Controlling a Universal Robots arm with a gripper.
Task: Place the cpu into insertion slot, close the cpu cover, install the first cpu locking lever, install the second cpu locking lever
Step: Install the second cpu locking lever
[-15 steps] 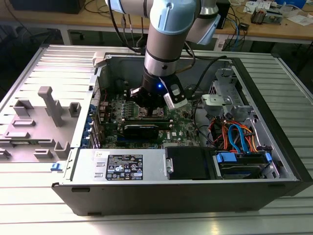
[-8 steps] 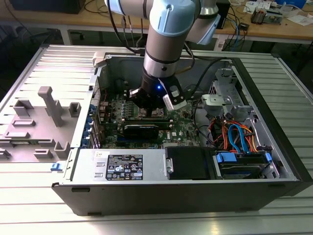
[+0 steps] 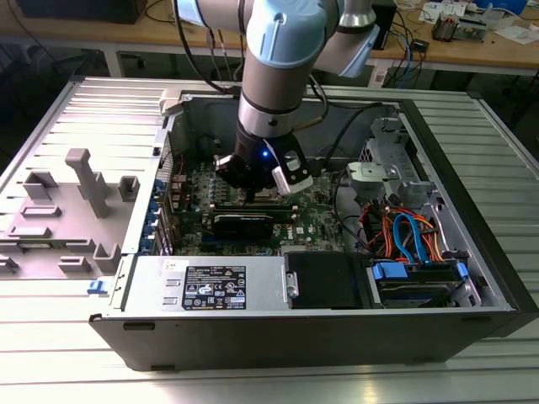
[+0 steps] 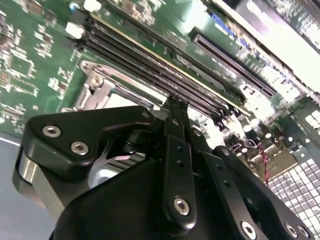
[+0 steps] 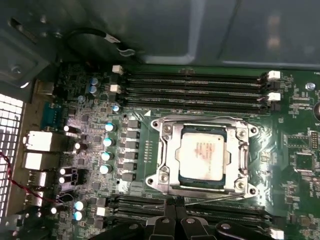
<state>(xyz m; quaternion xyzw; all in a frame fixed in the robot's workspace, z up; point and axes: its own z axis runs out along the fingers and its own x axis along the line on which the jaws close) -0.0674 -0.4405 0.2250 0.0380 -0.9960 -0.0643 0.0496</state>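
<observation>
Down inside the open computer case (image 3: 472, 278), the arm (image 3: 274, 76) reaches steeply from above, its grey-and-blue wrist pointing straight at the green motherboard (image 5: 295, 135). Nearest the wrist cameras, the black claw (image 5: 175, 204) shows its matte linkage plates and round silver screw heads; its two slim fingers (image 4: 178, 102) are drawn together into a narrow tip with nothing between them. That tip hovers at the edge of the socket, just beside a thin wire lever (image 5: 220, 198) lying along the frame.

Just beyond sits the cpu (image 5: 204, 154), a flat square with a dull silver-grey top, lying in the insertion slot (image 5: 192, 181), whose dark rim peeks around it. Over it the cpu cover (image 5: 167, 155) is folded flat, a shiny stamped-metal frame with bolts at its corners. Long narrow black memory slots (image 5: 195, 85) run parallel on both sides of the socket. Farther off, the ribbed metal desk (image 3: 76, 362) carries the case.
</observation>
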